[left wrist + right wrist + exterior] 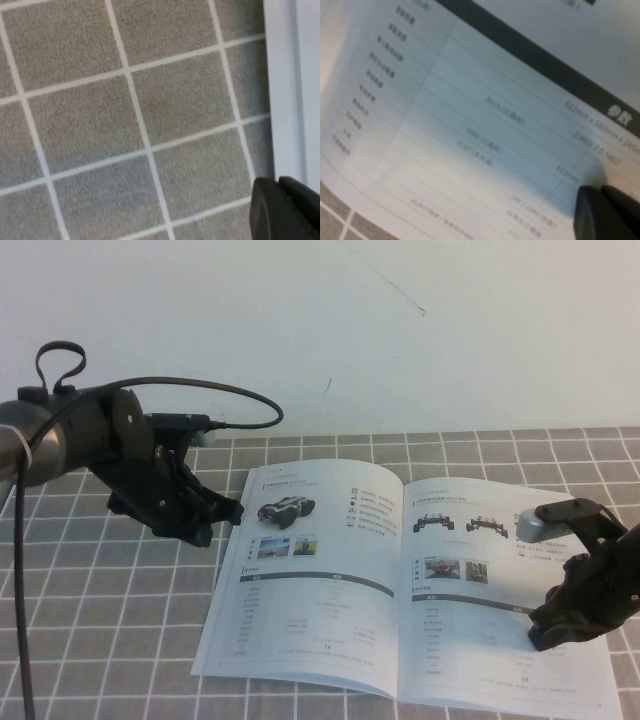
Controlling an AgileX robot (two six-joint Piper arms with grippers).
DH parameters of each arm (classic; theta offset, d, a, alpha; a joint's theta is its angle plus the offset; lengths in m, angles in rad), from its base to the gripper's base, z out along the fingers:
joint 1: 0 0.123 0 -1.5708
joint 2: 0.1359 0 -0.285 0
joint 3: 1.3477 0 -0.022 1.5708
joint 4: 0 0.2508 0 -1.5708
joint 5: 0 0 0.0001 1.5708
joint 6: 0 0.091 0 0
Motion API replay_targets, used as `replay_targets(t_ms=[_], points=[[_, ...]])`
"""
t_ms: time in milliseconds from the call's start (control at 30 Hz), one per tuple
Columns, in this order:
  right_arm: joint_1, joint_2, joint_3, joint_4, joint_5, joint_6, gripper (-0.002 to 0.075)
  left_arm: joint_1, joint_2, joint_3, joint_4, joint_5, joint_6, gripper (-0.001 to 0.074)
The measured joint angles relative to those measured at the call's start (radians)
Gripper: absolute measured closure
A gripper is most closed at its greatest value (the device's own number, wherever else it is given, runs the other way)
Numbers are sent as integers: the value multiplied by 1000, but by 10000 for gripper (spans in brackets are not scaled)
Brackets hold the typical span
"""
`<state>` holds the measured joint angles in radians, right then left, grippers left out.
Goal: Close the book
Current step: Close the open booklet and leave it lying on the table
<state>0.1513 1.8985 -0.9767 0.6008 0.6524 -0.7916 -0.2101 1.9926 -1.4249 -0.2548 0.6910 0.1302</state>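
The book [400,580] lies spread flat on the checked cloth [100,640]. The left gripper [232,510], fingers pressed together, hangs just beside its left edge. The right gripper [545,632], fingers likewise together on nothing, sits low over the right page.

Book [330,590] open flat on checked cloth [100,630], white printed pages up.

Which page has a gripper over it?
The right page: the right gripper sits over its outer half. The left gripper hangs off the book, beside the left page.
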Motion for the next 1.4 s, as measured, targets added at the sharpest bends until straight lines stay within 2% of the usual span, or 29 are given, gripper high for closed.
replay_targets(t_ms=[367,1033,1400], points=[[0,2,-2,0,2,-1,729,0,77,0,-52,-127,17,738],[0,2,-2,0,2,-5,729,-38,97,-4,-142,-130,114,738],[0,2,-2,0,2,-7,729,-75,119,-139,-547,129,306,738]])
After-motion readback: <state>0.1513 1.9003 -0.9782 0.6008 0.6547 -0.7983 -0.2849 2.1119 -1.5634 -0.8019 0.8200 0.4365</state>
